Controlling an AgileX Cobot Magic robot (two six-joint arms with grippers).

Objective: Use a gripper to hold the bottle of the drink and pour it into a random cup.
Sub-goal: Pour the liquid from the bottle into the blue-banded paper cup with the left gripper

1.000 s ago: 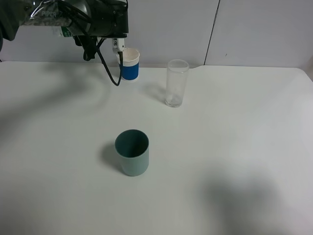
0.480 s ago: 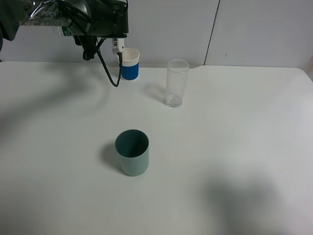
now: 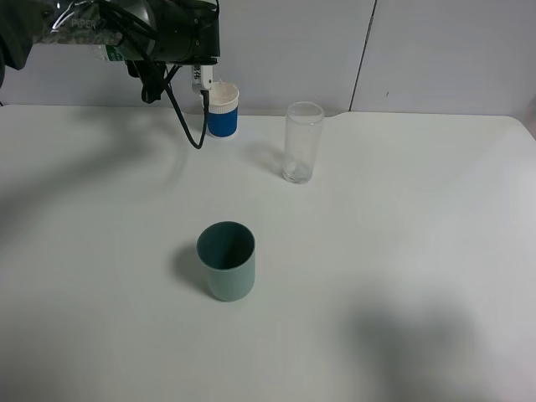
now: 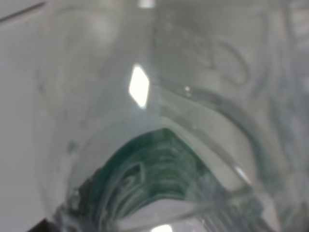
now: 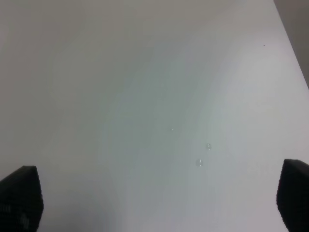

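your left tool (image 3: 138, 38) hangs raised over the far left edge of the white tabletop (image 3: 402, 251), closed around the small clear plastic bottle with the dark green label (image 4: 159, 164). the bottle fills the left wrist view, while the high camera shows only a sliver of it under the black arm. a blue and white cup (image 3: 223, 110) stands just beside the tool, a tall clear glass (image 3: 302, 142) stands near it to the right, and a teal cup (image 3: 226, 261) sits well apart towards the front. your right tool (image 5: 157, 195) is spread wide above the tabletop, gripping nothing.
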